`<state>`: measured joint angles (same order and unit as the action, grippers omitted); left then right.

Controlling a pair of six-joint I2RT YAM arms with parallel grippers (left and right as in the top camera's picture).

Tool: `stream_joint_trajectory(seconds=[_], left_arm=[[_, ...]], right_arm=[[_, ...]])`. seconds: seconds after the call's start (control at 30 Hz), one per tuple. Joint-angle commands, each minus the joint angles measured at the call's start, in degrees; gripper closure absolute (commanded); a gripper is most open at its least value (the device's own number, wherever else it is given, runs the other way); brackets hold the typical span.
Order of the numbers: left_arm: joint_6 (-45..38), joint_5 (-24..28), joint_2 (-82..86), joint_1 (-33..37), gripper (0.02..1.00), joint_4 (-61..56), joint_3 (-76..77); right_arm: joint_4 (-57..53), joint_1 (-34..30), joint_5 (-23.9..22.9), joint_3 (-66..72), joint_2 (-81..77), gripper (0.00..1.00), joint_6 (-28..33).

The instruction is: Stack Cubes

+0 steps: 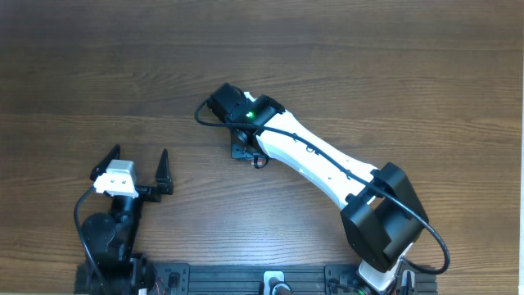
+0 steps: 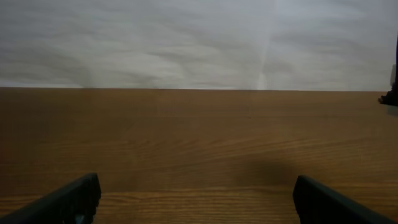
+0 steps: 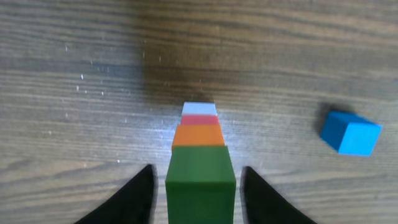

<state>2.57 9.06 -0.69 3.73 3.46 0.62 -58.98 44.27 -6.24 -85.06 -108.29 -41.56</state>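
Right end effector (image 3: 198, 169) over the middle of the wooden surface (image 1: 368, 65), well away from every edge. Its fingers stand apart on either side of the green cube (image 3: 200, 180), with a narrow gap on each side. The green cube tops a stack; below it come an orange cube (image 3: 198, 134), a red cube (image 3: 199, 119) and a pale cube (image 3: 199, 109). A blue cube (image 3: 350, 134) lies alone on the surface, apart from the stack. Left end effector (image 1: 139, 152) sits near the edge where the arms are mounted, towards the left corner, with its fingers spread wide and holding nothing.
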Motion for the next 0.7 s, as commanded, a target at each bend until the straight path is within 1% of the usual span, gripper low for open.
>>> stream_joint_trajectory(seconds=[0.03, 0.07, 0.1, 0.13, 0.17, 0.3, 0.4, 0.53, 0.7], left_arm=[[-0.8, 0.5, 0.3, 0.3, 0.018, 0.0, -0.3], [-0.8, 0.5, 0.3, 0.3, 0.02, 0.0, -0.3], [-0.8, 0.5, 0.3, 0.3, 0.018, 0.0, -0.3], [-0.8, 0.5, 0.3, 0.3, 0.018, 0.0, -0.3], [-0.8, 0.5, 0.3, 0.3, 0.018, 0.0, -0.3], [-0.8, 0.5, 0.3, 0.3, 0.018, 0.0, -0.3], [-0.8, 0.5, 0.3, 0.3, 0.02, 0.0, -0.3], [-0.8, 0.5, 0.3, 0.3, 0.018, 0.0, -0.3], [-0.8, 0.5, 0.3, 0.3, 0.018, 0.0, -0.3]], right_arm=[[0.5, -0.6, 0.4, 0.5, -0.6, 0.279, -0.1], [0.5, -0.6, 0.4, 0.5, -0.6, 0.231, -0.2], [0.6, -0.6, 0.4, 0.5, -0.6, 0.152, -0.2], [0.9, -0.6, 0.5, 0.5, -0.6, 0.023, -0.1], [1.2, -0.6, 0.5, 0.5, -0.6, 0.009, -0.1], [1.8, -0.6, 0.5, 0.4, -0.3, 0.007, -0.1], [1.4, -1.2, 0.4, -0.3, 2.9, 0.009, 0.5], [-0.1, -3.2, 0.4, -0.3, 11.7, 0.007, 3.4], [-6.3, -6.9, 0.1, -0.2, 20.0, 0.007, 6.2]])
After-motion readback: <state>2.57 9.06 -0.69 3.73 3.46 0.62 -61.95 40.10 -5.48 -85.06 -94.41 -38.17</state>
